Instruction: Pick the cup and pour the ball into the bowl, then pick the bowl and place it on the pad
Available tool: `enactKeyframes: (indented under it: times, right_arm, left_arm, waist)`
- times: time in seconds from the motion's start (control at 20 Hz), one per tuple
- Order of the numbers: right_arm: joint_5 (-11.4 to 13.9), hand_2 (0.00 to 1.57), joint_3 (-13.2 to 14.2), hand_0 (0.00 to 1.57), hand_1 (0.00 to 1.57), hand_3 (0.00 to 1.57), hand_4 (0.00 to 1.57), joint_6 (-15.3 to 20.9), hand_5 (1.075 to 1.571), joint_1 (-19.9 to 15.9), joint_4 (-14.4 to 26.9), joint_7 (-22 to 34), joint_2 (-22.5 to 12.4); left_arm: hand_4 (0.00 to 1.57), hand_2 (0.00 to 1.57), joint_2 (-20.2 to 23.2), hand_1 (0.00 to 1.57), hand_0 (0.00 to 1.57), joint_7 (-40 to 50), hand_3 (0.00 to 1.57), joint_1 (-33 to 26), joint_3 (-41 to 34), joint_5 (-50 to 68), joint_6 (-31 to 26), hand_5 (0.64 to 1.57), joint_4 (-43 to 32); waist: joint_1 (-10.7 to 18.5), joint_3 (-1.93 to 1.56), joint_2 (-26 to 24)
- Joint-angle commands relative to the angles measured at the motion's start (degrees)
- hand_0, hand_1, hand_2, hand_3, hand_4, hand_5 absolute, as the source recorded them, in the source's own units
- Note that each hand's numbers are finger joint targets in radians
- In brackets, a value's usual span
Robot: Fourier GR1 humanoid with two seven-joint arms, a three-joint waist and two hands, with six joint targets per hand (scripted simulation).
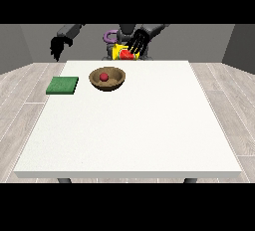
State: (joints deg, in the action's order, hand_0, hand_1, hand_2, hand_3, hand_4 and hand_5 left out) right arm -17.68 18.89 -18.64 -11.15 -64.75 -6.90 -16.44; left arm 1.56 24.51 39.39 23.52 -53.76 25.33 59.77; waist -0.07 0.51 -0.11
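1. A wooden bowl [107, 79] stands on the white table [129, 135] near its far edge, toward the far-left corner as seen; a red ball [103, 76] lies inside it.
2. A green pad [63, 85] lies flat at the table's left edge, just beside the bowl and apart from it; nothing is on it.
3. The hand at the view's right [138, 43] is raised beyond the far edge, fingers curled round a yellow cup [120, 53]; the cup is tilted, a red patch showing on its side.
4. The hand at the view's left [57, 46] hangs off the table past the far-left corner, holding nothing; whether its fingers are curled I cannot tell.
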Motion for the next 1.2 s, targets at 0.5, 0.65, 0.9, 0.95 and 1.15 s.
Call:
enactKeyframes:
  times: [0.5,0.65,0.9,0.95,1.15]
  right_arm:
    - [0.66,0.0,1.87,0.0,0.0,0.0,0.25,9.73,1.571,-1.09,-1.18,-2.78,5.6]
    - [1.18,0.0,2.02,0.0,0.0,0.0,0.0,11.78,1.569,-2.75,-1.44,-2.98,5.82]
    - [2.25,0.0,-1.2,0.0,0.0,0.0,0.0,14.45,1.568,-5.97,-2.06,-3.45,10.17]
    - [1.59,0.0,0.32,0.0,0.0,0.0,0.0,13.67,1.568,-6.16,2.04,-4.27,8.94]
    - [2.79,0.0,-1.17,0.0,0.0,0.0,0.0,12.47,1.568,-6.33,6.37,-6.64,9.29]
  left_arm:
    - [0.2,0.0,7.84,0.0,0.0,-16.0,0.0,-0.93,-29.33,57.95,-21.25,1.491,23.46]
    - [0.32,0.0,14.38,0.0,0.0,-15.11,0.0,1.44,-36.12,66.11,-30.26,1.497,21.17]
    - [0.33,0.0,24.96,0.0,0.0,-15.3,0.0,4.29,-45.42,72.82,-37.99,1.511,13.54]
    - [0.31,0.0,24.42,0.0,0.0,-16.26,0.0,0.69,-44.39,73.39,-40.11,1.508,15.36]
    - [0.28,0.0,30.15,0.0,0.0,-14.43,0.0,0.51,-48.94,77.12,-43.64,1.508,11.01]
  waist:
    - [11.92,-0.15,9.09]
    - [13.48,-0.34,11.09]
    - [9.9,-0.48,12.52]
    - [12.01,-0.51,12.45]
    - [8.48,-0.52,11.76]
